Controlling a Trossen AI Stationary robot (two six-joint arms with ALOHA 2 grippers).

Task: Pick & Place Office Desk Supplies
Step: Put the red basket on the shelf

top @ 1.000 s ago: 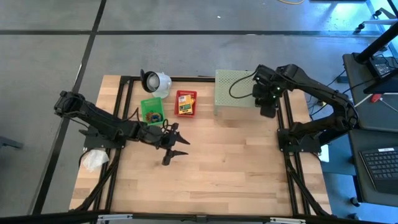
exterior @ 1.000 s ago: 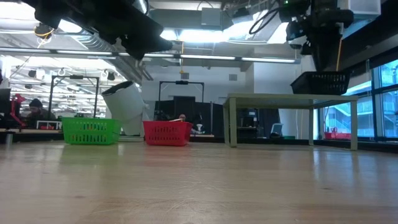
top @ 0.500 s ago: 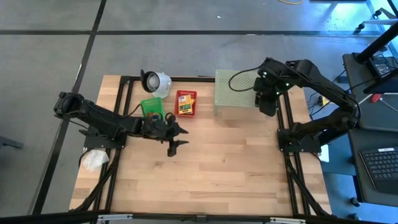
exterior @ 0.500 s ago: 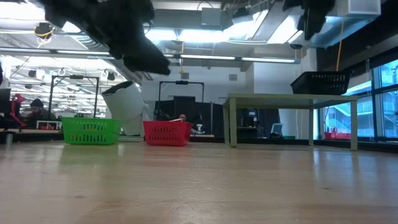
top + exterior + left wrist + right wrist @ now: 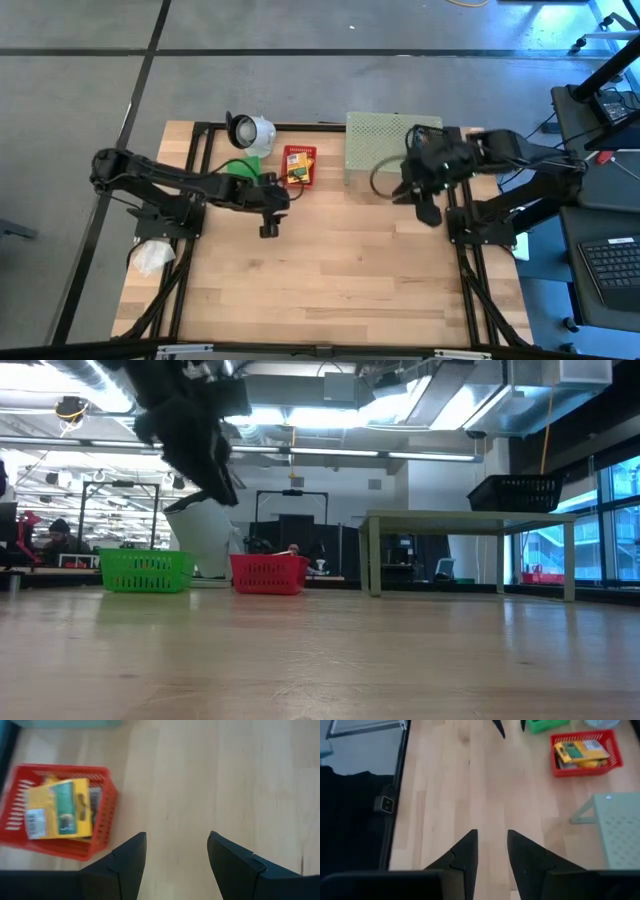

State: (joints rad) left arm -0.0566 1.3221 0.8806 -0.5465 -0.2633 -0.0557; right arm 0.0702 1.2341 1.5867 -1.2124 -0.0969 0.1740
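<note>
**Both pincers empty over bare wood, beside the baskets**

The risk I see is a clip on the way in: the left gripper [image 5: 268, 215] hangs close to the red basket [image 5: 298, 166], and a low or skewed descent could catch its rim and shove or tip it, since it looks light; the crayon boxes [image 5: 60, 809] lie stacked in it, so a narrow bite might take only a corner and drop it. The left arm reaches out low across the table, wrist turned down, fingers [image 5: 129, 862] partly open with nothing between them; the red basket is just ahead and to one side of that pincer, the green basket [image 5: 238, 168] partly hidden under the arm. The right gripper [image 5: 428, 210] hangs beside the shelf [image 5: 380, 140], pointing down at bare wood; its fingers [image 5: 465, 852] stand narrowly apart, empty.
</note>
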